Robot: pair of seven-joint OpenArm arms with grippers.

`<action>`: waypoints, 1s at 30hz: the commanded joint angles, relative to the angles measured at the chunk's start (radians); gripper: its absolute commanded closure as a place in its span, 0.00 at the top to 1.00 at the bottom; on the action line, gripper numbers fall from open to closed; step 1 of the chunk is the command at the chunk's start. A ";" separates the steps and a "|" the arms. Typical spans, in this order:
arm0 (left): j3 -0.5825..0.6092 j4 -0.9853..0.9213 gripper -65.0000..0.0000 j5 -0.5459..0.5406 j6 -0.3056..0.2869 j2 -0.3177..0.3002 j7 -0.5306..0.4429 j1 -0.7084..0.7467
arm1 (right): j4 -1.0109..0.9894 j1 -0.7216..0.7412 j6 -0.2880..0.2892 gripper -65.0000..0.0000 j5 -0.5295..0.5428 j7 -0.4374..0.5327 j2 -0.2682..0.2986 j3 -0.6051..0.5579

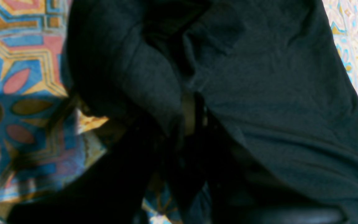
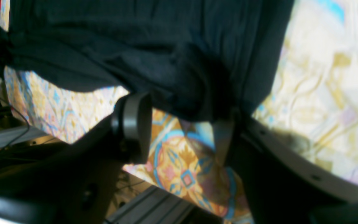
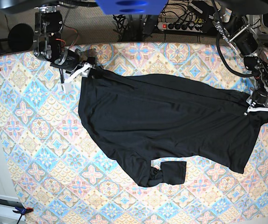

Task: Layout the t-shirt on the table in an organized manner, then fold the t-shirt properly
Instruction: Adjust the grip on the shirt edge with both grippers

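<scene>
1. Base view: the t-shirt point(image 3: 171, 121) lies spread across the middle of the table point(image 3: 31, 154), running from about 10 o'clock to 4 o'clock, with one sleeve bunched and twisted near 6 o'clock.
2. Base view: the right gripper point(image 3: 80, 71) sits at the garment's 10 o'clock corner; the left gripper point(image 3: 260, 108) sits at its 3 o'clock edge.
3. Left wrist view: the left gripper point(image 1: 191, 115) has its jaws pressed together, pinching a fold of the t-shirt point(image 1: 275, 93); patterned table point(image 1: 20, 77) cloth shows at 9 o'clock.
4. Right wrist view: the right gripper point(image 2: 182, 127) has its jaws spread wide, with patterned table point(image 2: 322, 93) cloth visible between them.
5. Right wrist view: the t-shirt point(image 2: 135, 37) edge hangs across the top from 9 to 1 o'clock, draping onto the finger point(image 2: 228, 137) at 3 o'clock; the other finger point(image 2: 134, 124) stands apart from the fabric.
</scene>
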 commanded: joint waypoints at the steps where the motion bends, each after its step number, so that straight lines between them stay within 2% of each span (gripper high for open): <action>1: -0.001 0.016 0.00 -0.010 -0.006 -0.021 -0.018 -0.018 | 0.011 0.005 0.001 0.47 0.004 0.012 0.008 0.005; 5: -0.003 0.016 0.00 -0.010 -0.006 -0.021 -0.018 -0.018 | 0.022 -0.003 -0.001 0.47 0.004 0.013 0.008 0.010; 16: -0.001 0.016 0.00 -0.010 -0.006 -0.021 -0.018 -0.018 | 0.023 -0.005 -0.001 0.47 0.008 0.009 0.006 0.122; 30: -0.001 0.016 0.00 -0.010 -0.006 -0.018 -0.018 -0.018 | -0.004 -0.002 -0.001 0.48 0.008 0.009 0.006 0.117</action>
